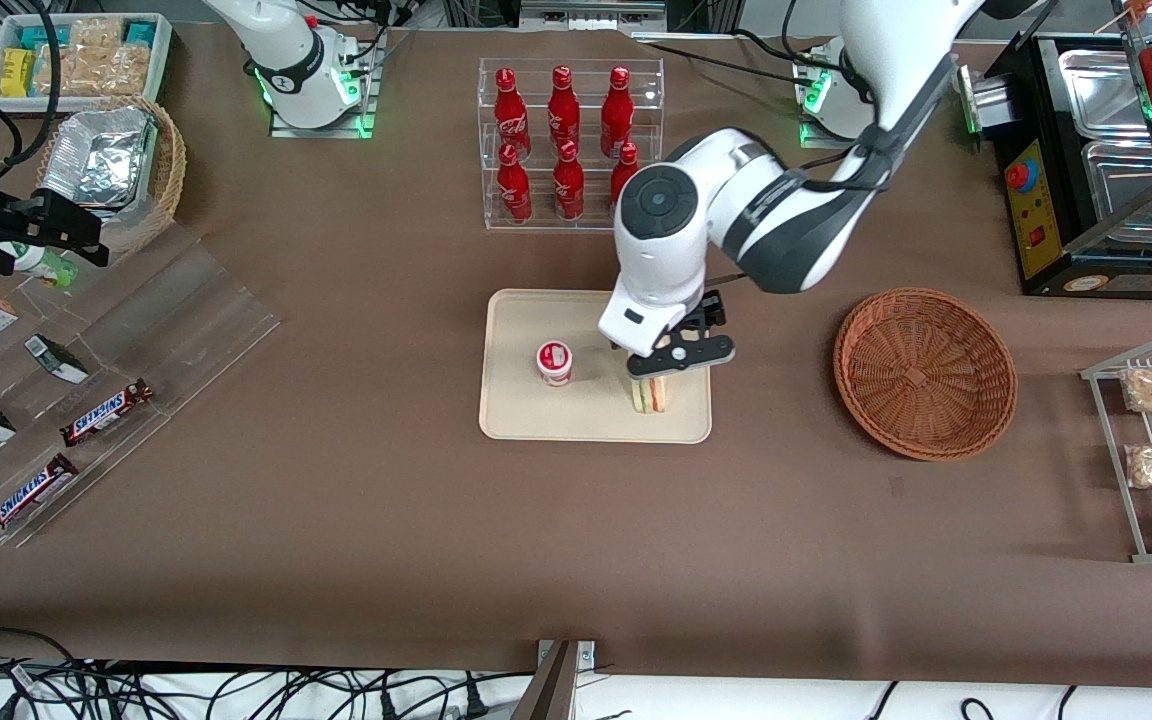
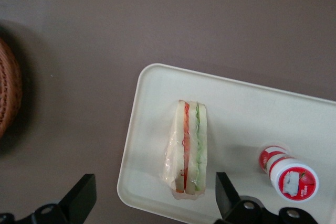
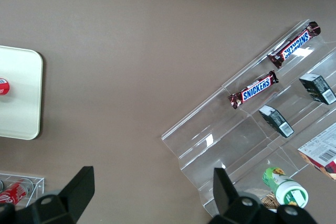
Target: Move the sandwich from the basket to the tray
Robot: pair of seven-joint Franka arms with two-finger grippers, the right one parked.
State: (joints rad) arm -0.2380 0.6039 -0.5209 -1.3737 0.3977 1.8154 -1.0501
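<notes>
Sandwich: the clear-wrapped wedge sandwich (image 2: pixel 188 148) is stood on edge on the cream-beige rectangular plastic tray (image 1: pixel 521 415).
End effector: the end effector (image 1: pixel 658 385) is held spread just above the sandwich, released.
Table: the table (image 1: pixel 356 500) is covered in brown.

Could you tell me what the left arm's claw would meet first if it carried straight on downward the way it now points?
Most likely the sandwich. The claw hangs open directly above it, fingers spread to either side, and the sandwich lies on the tray beside the small red-lidded cup. How high it hangs is unclear.
</notes>
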